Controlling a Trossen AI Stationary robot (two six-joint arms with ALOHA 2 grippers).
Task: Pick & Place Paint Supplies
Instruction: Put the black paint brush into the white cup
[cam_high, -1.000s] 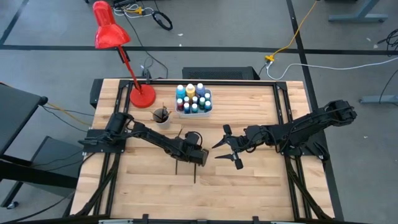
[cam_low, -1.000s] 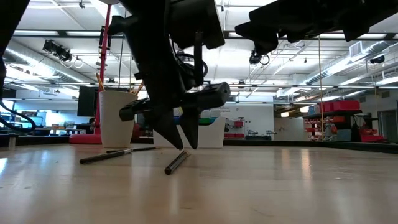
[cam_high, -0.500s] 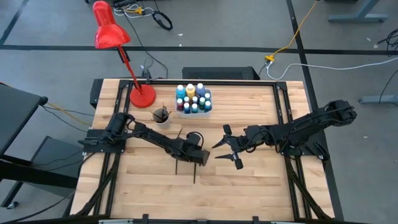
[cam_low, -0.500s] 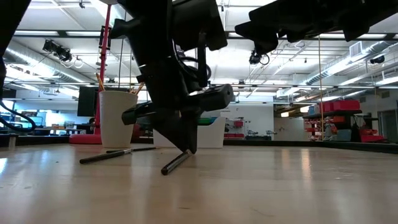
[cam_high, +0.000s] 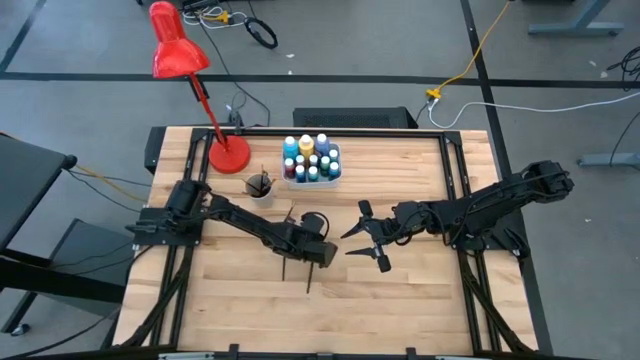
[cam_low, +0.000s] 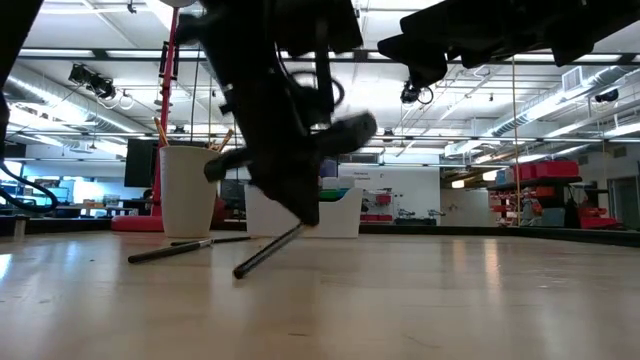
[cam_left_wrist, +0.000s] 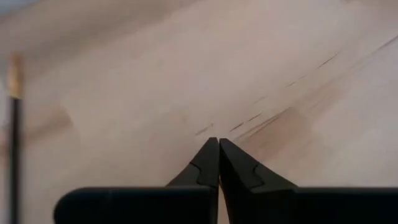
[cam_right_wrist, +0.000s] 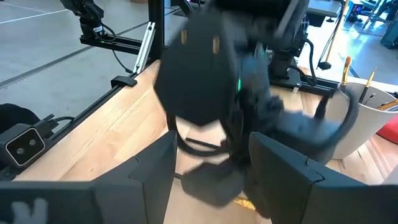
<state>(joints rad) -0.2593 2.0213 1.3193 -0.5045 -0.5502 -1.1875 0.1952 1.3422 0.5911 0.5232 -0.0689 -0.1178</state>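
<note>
1. You are looking at a pale wooden plank surface (cam_high: 400, 290) framed by black rails, standing on a grey floor strewn with cables; the low view shows a bright workshop hall behind it.
2. A glossy red desk lamp (cam_high: 180, 55) stands with its round base near the far left corner. Just beside it sits a small white cup (cam_high: 259, 186) holding brushes, and next to that a white tray (cam_high: 312, 168) packed with little white-capped paint bottles (cam_high: 306, 143) in blue, teal, yellow and other colours, near the middle of the far edge.
3. Your left gripper (cam_high: 318, 255) is near the surface's centre, its jaws pressed fully together on a thin dark paintbrush (cam_low: 266, 252). One end of that brush is lifted in the jaws while the other rests on the wood, so it slants.
4. A second slim brush (cam_low: 168, 251) lies flat, toward the cup.
5. Your right gripper (cam_high: 362, 238) hangs just beside the left one, toward the right edge, jaws spread wide and holding nothing.
</note>
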